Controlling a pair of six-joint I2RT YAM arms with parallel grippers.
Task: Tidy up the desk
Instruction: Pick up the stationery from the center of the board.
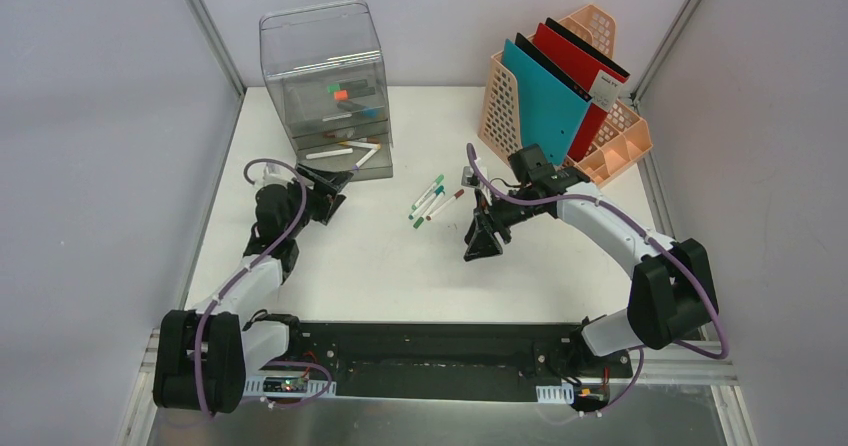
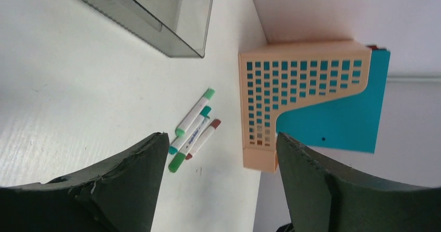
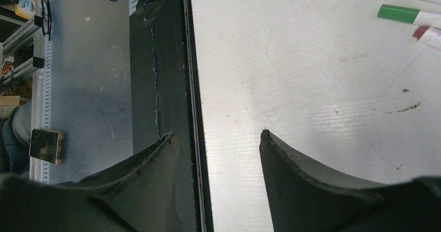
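**user1:** One white desk [image 1: 380, 266] is being looked at: flat, rectangular, lying under both arms?

**user2:** Yep, faintly ribbed, scuffed. Its black-and-aluminium rail [image 1: 420, 351] is being run left-right along the near edge. Left gripper [image 2: 218, 138] and right gripper [image 3: 216, 133] are being held open, empty.

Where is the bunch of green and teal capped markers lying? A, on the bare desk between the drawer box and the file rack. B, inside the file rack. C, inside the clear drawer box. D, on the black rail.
A: the markers lie together on the white desk, apart from both the drawer box and the file rack.
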